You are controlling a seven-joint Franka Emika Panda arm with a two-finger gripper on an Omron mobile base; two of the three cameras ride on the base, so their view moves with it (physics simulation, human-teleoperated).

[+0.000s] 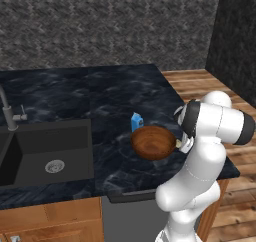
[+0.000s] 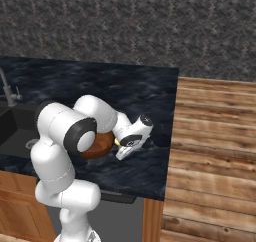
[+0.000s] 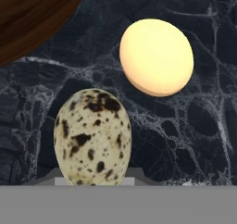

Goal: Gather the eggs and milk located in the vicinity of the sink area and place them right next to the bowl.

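**Speckled egg in the gripper beside the wooden bowl**

While the white arm bends low over the right end of the dark marble counter (image 1: 100,96), its gripper (image 3: 92,183) reaches down just to the right of the brown wooden bowl (image 1: 153,142). Seen from the hand camera, a speckled egg (image 3: 92,137), cream with dark brown blotches, stands upright at the bottom of the frame where the finger tips rise, and the fingers are drawn in as far as they go on it; the tips themselves are hidden behind the shell, so the contact cannot be made out directly. Whether this egg touches the counter or hangs just above it is hard to tell from this angle.

Beyond it, a smooth pale cream-yellow egg (image 3: 156,56) lies on the marble, apart from the speckled one and near the bowl's rim, which curves across the upper left corner of the hand view. From the left base camera a small pale spot at the bowl's right edge, next to the wrist, is probably that egg.

The blue milk carton (image 1: 136,121) stands upright on the counter just behind the bowl, touching or nearly touching its far rim. The dark sink basin (image 1: 50,151) with its round silver drain (image 1: 54,166) and thin grey faucet (image 1: 7,108) sits well to the left, apart from the bowl.
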